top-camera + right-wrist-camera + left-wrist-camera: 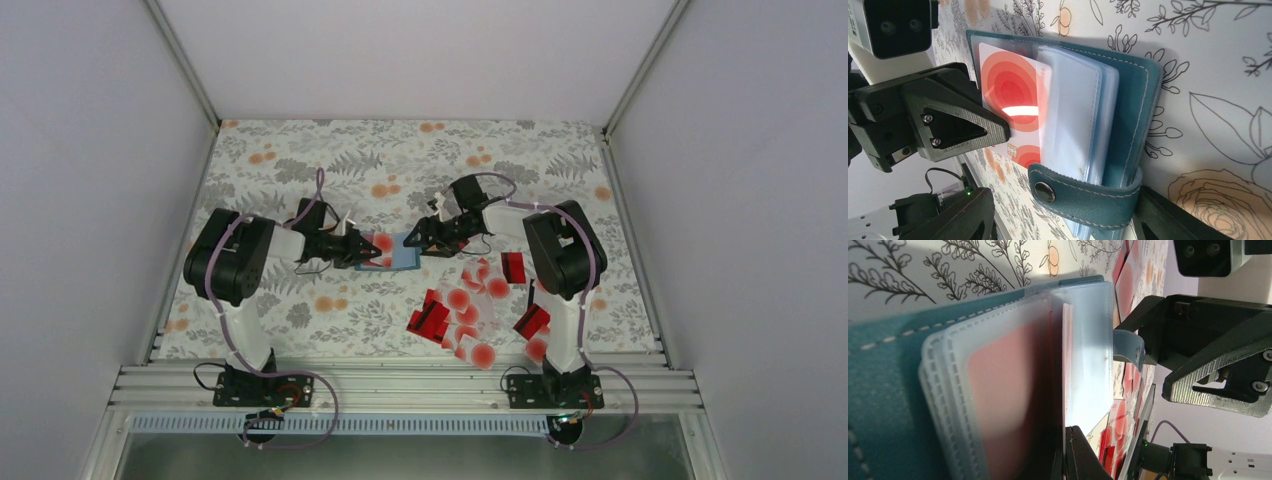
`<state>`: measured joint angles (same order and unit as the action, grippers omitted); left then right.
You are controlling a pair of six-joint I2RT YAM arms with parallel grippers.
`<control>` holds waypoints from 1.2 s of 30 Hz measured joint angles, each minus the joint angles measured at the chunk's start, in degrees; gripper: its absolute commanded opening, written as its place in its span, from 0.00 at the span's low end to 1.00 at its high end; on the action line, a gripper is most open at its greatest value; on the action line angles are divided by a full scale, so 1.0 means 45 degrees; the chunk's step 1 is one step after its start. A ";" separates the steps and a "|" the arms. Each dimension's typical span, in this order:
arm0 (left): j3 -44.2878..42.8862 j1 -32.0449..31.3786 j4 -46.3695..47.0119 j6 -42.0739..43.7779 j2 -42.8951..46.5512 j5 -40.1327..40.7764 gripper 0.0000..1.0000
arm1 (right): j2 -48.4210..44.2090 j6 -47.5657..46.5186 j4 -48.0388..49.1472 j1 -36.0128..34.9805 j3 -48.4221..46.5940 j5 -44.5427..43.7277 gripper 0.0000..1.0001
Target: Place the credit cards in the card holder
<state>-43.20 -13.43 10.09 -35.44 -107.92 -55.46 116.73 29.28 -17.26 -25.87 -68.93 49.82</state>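
Two tools meet over one wallet at the middle of the tabletop [300,150]. At 9 o'clock, the left tool [352,248] is pinched fully closed on a pale credit card [1010,95] with a big red dot, gripping its trailing edge. The card's leading edge points to 3 o'clock and is already tucked among the clear sleeves.

At the centre, the teal card holder [403,255] lies open and flat, with its sleeve mouths facing 9 o'clock, straight at the left tool. So everything turns on one line: the card and the pocket sit on the same 9-to-3 track, and the left arm is the one set to push. From the left wrist, the card shows edge-on between two sleeves and looks well lined up.

At 3 o'clock, the right tool [422,240] has its jaws standing wide and holds nothing. They straddle the holder's strap end, one finger against the cover and the other apart. It looks placed to brace against the push.

Down at 5 o'clock, the loose credit cards [465,310] wait in a scattered heap, nearer the right arm.
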 measured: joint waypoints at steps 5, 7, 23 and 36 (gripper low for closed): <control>0.0000 -0.0058 0.0384 -0.0369 -0.0126 -0.0044 0.02 | 0.0005 -0.0005 0.0005 0.0000 0.0000 0.0024 0.70; 0.0005 -0.0083 0.0515 -0.0544 -0.0126 -0.0039 0.02 | 0.0005 -0.0005 0.0005 -0.0005 0.0000 0.0024 0.70; 0.0185 -0.0641 0.1564 -0.1695 -0.0131 0.0515 0.02 | 0.0005 -0.0068 0.0010 -0.0015 0.0005 0.0024 0.69; 0.0073 -0.1477 0.1292 -0.1763 -0.0097 0.1282 0.31 | 0.0000 -0.0044 0.0253 -0.0049 0.0117 0.0087 0.69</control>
<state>-42.87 -20.08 15.90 -43.38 -108.36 -49.69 116.73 29.08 -16.12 -26.09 -68.40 50.22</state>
